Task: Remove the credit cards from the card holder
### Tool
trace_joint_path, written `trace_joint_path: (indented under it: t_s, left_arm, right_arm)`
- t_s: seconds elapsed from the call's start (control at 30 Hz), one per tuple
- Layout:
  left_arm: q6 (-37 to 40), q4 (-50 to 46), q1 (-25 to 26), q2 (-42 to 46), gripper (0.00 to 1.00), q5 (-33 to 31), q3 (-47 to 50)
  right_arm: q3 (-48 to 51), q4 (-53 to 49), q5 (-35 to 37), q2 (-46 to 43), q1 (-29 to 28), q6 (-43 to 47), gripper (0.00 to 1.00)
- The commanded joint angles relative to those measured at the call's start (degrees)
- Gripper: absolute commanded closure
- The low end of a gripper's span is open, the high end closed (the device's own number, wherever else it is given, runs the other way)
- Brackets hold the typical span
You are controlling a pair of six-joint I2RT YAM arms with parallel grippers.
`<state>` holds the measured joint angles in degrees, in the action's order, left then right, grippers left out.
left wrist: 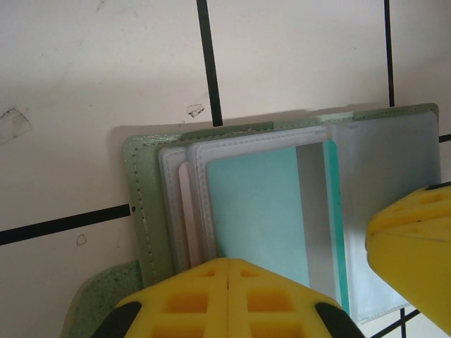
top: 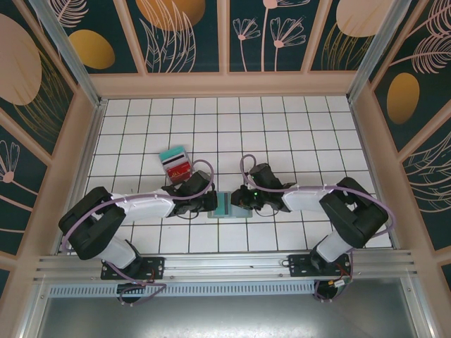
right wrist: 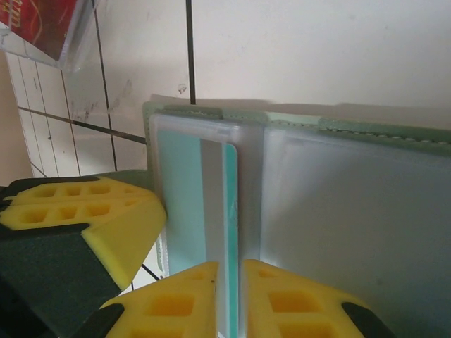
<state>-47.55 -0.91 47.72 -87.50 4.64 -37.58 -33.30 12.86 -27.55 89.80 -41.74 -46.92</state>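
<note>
The grey-green card holder point(top: 227, 205) lies open on the tiles between both grippers, its clear sleeves point(left wrist: 384, 176) facing up. A teal card point(left wrist: 261, 204) with a grey stripe sits in the left sleeve, and its long edge point(right wrist: 230, 204) sticks out towards the middle fold. My right gripper point(right wrist: 229, 273) is partly open around that edge. Pressed on the sleeve's near side, my left gripper point(left wrist: 229, 266) has its yellow fingers shut together with nothing visible between them. A pale card edge point(left wrist: 184, 211) peeks from a sleeve behind. A red card point(top: 177, 166) lies on a teal one point(top: 171, 153) farther back left.
White tiled floor point(top: 282, 127) with dark grout lines is enclosed by wooden walls point(top: 225, 83) at the back and sides. The loose cards lie about two tiles beyond the left gripper. A red card point(right wrist: 46, 24) shows at the top left of the right wrist view.
</note>
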Motion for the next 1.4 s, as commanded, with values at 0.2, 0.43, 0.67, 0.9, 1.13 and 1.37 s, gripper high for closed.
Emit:
trace_joint_path:
  t_s: [0.2,0.43,0.67,0.9,1.13,1.37]
  left_arm:
    - [-0.08,-0.34,-0.18,-1.19,0.93,0.42,1.52]
    - [-0.18,-0.32,-0.18,-1.15,0.95,0.45,1.64]
    - [-0.66,-2.26,-0.18,-1.49,1.00,-1.39,1.31]
    - [-1.13,-4.69,-0.18,-2.80,1.00,-3.22,1.16]
    - [-1.30,-4.81,-0.18,-3.11,1.00,-3.27,1.38]
    - [-1.06,-4.89,-0.22,-3.21,1.00,-3.24,1.31]
  right_arm:
    - [-2.02,3.05,-2.97,3.35,-0.43,-0.15,0.82]
    - [-2.43,3.33,-3.47,4.64,-0.45,-0.11,0.88]
    - [-2.03,2.10,-2.33,3.80,-0.36,0.44,1.00]
    - [-0.53,1.47,-1.81,2.34,0.33,0.63,1.00]
    - [1.34,0.24,-1.64,-0.38,1.91,1.28,1.00]
    - [2.87,-0.16,-1.45,-1.94,2.88,1.39,1.00]
